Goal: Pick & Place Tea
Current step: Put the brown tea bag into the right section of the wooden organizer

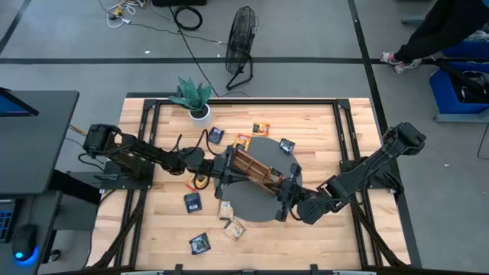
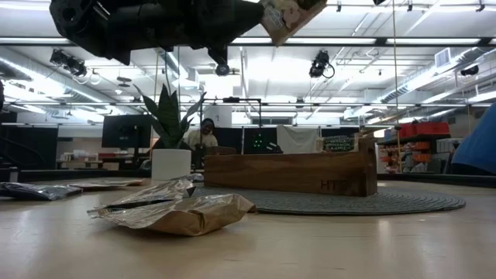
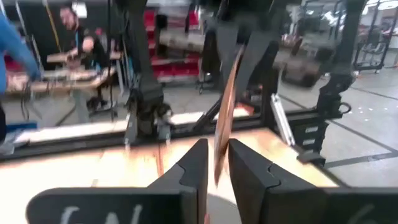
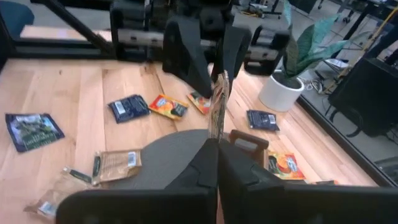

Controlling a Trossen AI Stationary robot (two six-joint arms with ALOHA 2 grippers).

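It was a robotics lab or workshop — an open hall with bright ceiling strip lights (image 2: 232, 40), exposed ducts and a grey concrete floor (image 1: 321, 30). Monitors (image 2: 128, 130) and red storage bins (image 2: 422, 129) lined the back, a floor fan (image 1: 241, 46) stood by the wooden workbench (image 1: 153, 229), and a person (image 2: 203, 136) sat at a desk.

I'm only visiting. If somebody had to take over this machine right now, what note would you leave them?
Right gripper: shut on one tea sachet, held on edge above the wooden tray.
Left gripper: facing it, fingers slightly apart on either side of that sachet.
Done: cannot tell whether any tea is in the tray.
Left: place the held sachet, then collect the loose sachets lying on the table around the tray.
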